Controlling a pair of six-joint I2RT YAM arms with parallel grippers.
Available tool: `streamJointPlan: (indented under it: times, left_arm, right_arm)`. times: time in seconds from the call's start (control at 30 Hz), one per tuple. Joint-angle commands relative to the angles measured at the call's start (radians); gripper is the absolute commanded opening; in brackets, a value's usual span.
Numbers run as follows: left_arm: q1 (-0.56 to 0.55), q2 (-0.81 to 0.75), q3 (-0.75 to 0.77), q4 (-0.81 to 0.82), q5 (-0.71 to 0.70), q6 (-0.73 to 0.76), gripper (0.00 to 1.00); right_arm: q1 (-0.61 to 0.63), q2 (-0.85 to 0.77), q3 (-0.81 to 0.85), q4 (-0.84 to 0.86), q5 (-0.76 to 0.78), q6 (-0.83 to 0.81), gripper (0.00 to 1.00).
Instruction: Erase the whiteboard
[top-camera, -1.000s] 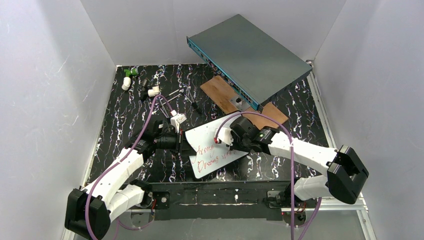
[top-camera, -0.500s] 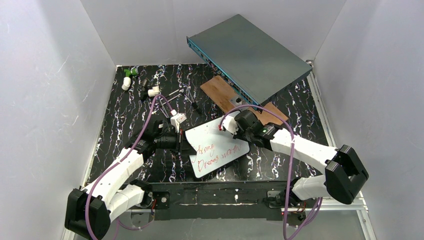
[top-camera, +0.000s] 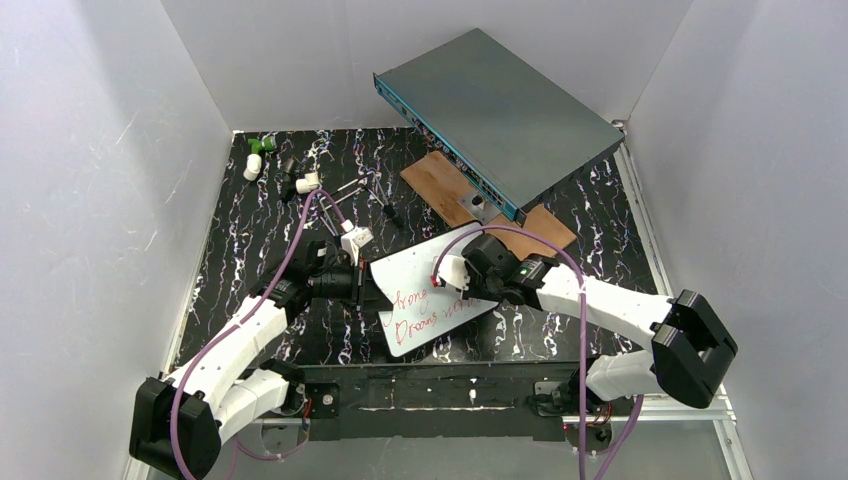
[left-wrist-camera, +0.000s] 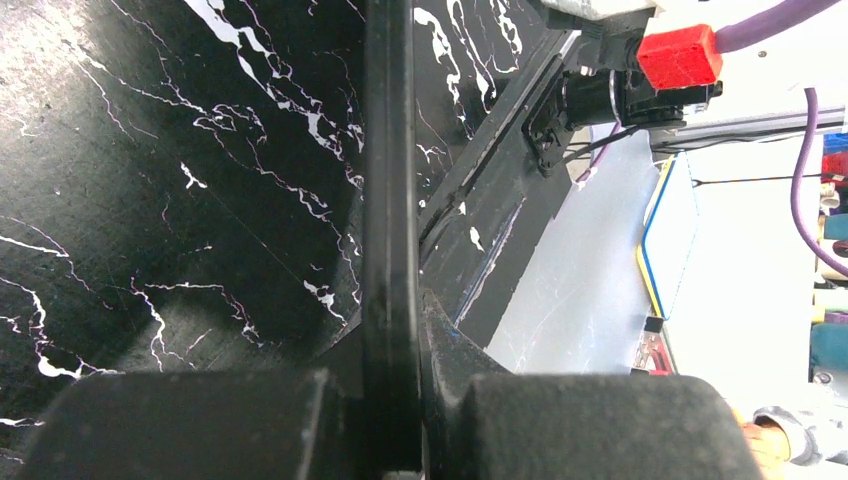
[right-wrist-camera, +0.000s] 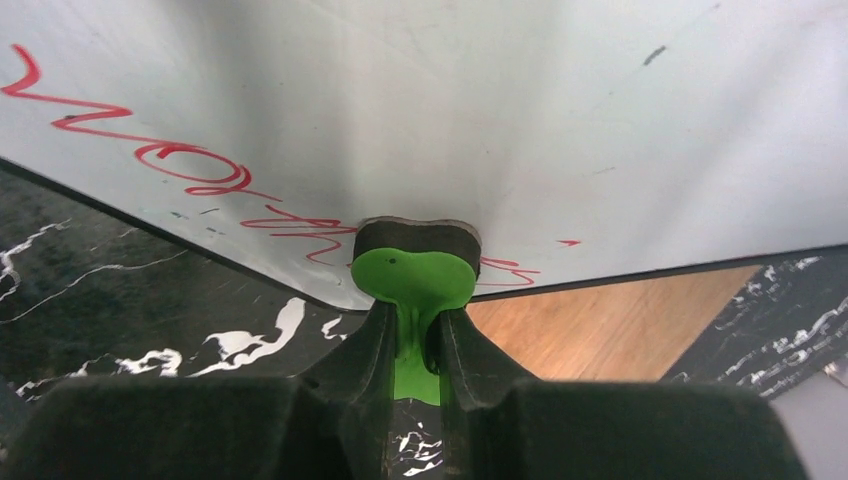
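- Here, at the left, the left gripper (top-camera: 355, 283) is clamped fully shut on the left edge of the whiteboard (top-camera: 430, 290), the thin black rim pinched between its fingers (its wrist view shows little else of the board).
- The whiteboard sits askew near the middle of the near edge of the black marbled table (top-camera: 250, 230). Its far half looks blank, and red handwriting crosses the near half.
- The right gripper (right-wrist-camera: 412, 340) is closed narrowly on the green eraser (right-wrist-camera: 412, 275), whose dark pad presses on the writing close to the board's rim.
- Wiping shows no effect yet. The next move calls for flat strokes across the red lines while the left side steadies the board.
- Small white fittings (top-camera: 253, 165) lie in the far left corner. The wooden plank (top-camera: 440, 180) and the grey-teal metal box (top-camera: 500, 110) sit far right. The plank, near the board, may crowd the right arm's swing.
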Motion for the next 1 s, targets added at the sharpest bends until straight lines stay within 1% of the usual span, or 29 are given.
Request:
streamJointPlan:
  times: [0.0, 0.07, 0.17, 0.27, 0.37, 0.5, 0.6, 0.63, 0.7, 0.83, 0.87, 0.97]
  left_arm:
    - [-0.013, -0.027, 0.021, 0.031, 0.12, 0.025, 0.0]
    - [-0.013, -0.028, 0.021, 0.031, 0.121, 0.026, 0.0]
    - [-0.014, -0.026, 0.021, 0.032, 0.123, 0.025, 0.0]
    - [-0.014, -0.027, 0.021, 0.033, 0.124, 0.025, 0.0]
    - [-0.014, -0.03, 0.02, 0.034, 0.123, 0.025, 0.0]
    - [-0.013, -0.032, 0.021, 0.034, 0.124, 0.025, 0.0]
    - [-0.013, -0.031, 0.02, 0.033, 0.124, 0.025, 0.0]
    - [-0.014, -0.032, 0.021, 0.034, 0.124, 0.025, 0.0]
    - [-0.013, -0.031, 0.021, 0.034, 0.125, 0.025, 0.0]
    - [-0.013, -0.031, 0.021, 0.034, 0.124, 0.025, 0.0]
    - [-0.014, -0.032, 0.021, 0.032, 0.124, 0.025, 0.0]
    - [-0.015, -0.031, 0.02, 0.034, 0.125, 0.025, 0.0]
  right_arm:
    - [-0.041, 0.007, -0.006, 0.148, 0.151, 0.033, 0.01]
    - [-0.074, 0.011, 0.014, 0.168, 0.199, 0.053, 0.01]
    - [-0.091, 0.017, 0.013, 0.183, 0.233, 0.057, 0.01]
    - [-0.091, 0.033, 0.011, 0.173, 0.228, 0.051, 0.01]
    - [-0.081, 0.037, 0.025, 0.103, 0.125, 0.049, 0.01]
    - [-0.024, 0.015, 0.004, 0.002, -0.044, -0.003, 0.01]
    - [0.002, 0.003, -0.012, -0.023, -0.085, -0.024, 0.01]
    - [0.003, 0.001, -0.011, -0.016, -0.077, -0.021, 0.01]
    - [0.0, 0.006, -0.012, 0.033, -0.005, -0.009, 0.01]
    - [-0.062, 0.037, -0.001, 0.183, 0.248, 0.013, 0.01]
    - [-0.082, 0.043, 0.007, 0.202, 0.281, 0.022, 0.01]
    - [-0.11, 0.045, 0.02, 0.201, 0.283, 0.04, 0.01]
